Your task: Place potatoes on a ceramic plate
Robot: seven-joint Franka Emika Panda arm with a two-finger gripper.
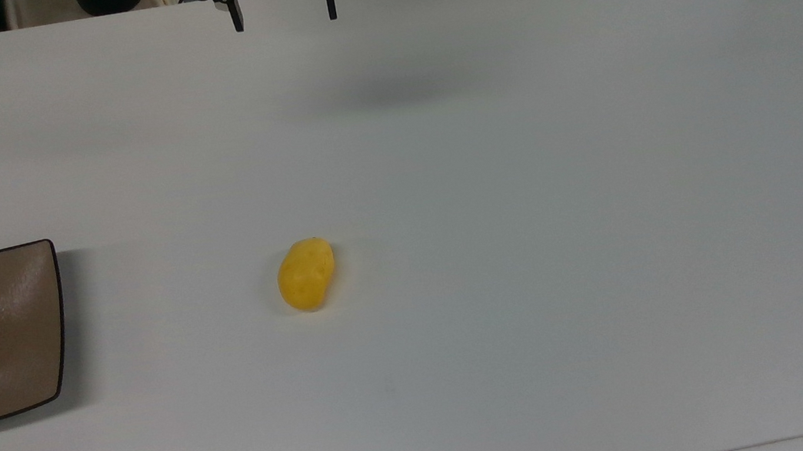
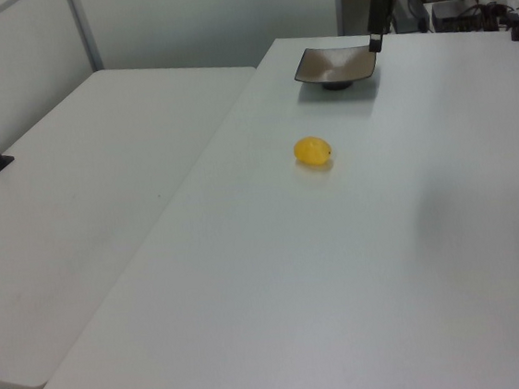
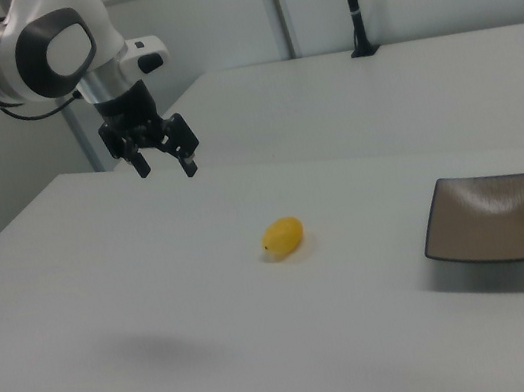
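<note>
A small, smooth, bright yellow oval potato (image 1: 307, 274) lies alone on the white tabletop (image 1: 527, 240), well below and ahead of the robot's black two-finger gripper (image 1: 283, 17), nothing touching it. The gripper hangs high in the air with its fingers spread apart and empty. The glossy brown-beige square ceramic plate (image 3: 495, 215) sits bare, farther from the gripper than the potato, off to the right view's right. Judging by this, nothing is done yet: reaching, grasping, carrying and placing all remain.

The plate (image 3: 495, 217) is gleaming glossy like ceramic; the potato (image 1: 306, 274) is looking smooth, the table (image 1: 527, 240) matt.
</note>
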